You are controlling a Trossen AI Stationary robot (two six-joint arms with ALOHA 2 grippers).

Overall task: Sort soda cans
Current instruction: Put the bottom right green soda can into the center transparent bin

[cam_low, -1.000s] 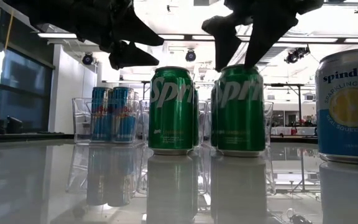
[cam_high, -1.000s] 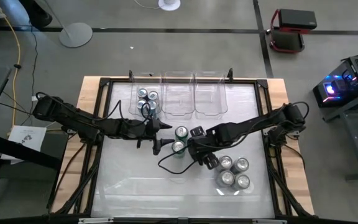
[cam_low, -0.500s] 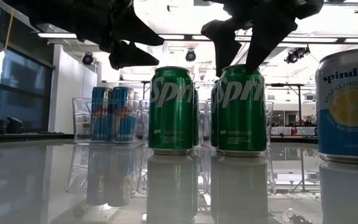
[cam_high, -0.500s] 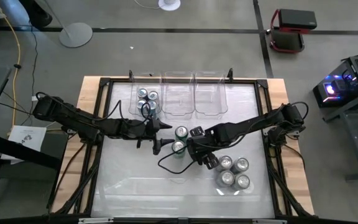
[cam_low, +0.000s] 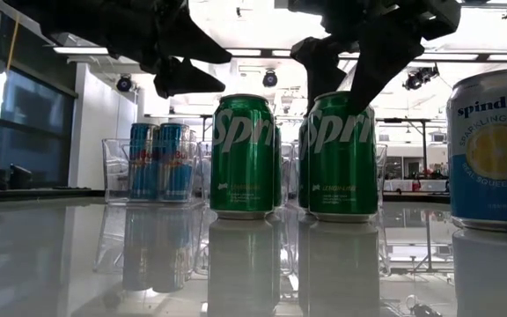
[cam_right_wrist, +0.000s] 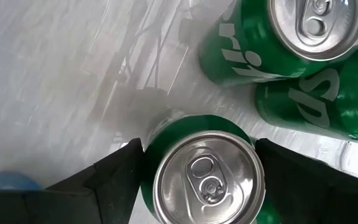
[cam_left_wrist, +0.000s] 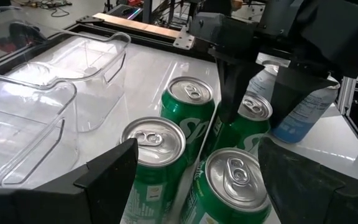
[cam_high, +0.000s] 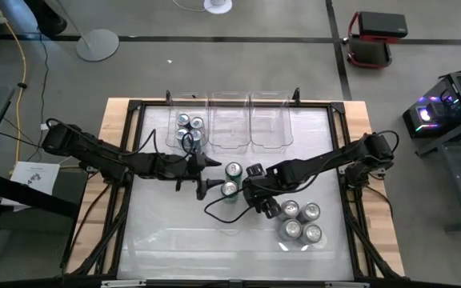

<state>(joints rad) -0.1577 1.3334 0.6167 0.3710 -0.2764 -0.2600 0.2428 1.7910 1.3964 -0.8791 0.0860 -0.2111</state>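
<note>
The right gripper (cam_high: 249, 187) hangs over the green cans at the middle of the table, its fingers (cam_right_wrist: 114, 180) spread wide with one green can (cam_right_wrist: 205, 174) standing between them, not pinched; three more green cans (cam_left_wrist: 189, 112) stand tightly clustered, touching or nearly touching that one, all upright; the left gripper (cam_high: 202, 174) hovers just beside the cluster on the other side, its fingers (cam_left_wrist: 107, 177) also spread apart and holding nothing, facing the right one across the cans; near the right arm, toward the table's front right, four silver-grey cans (cam_high: 298, 222) stand in a close group; at the far edge three clear bins (cam_high: 250, 122) sit side by side, and the blue cans (cam_high: 189, 126) stand upright inside the left bin (cam_high: 172, 120), while the other two bins hold no cans.
</note>
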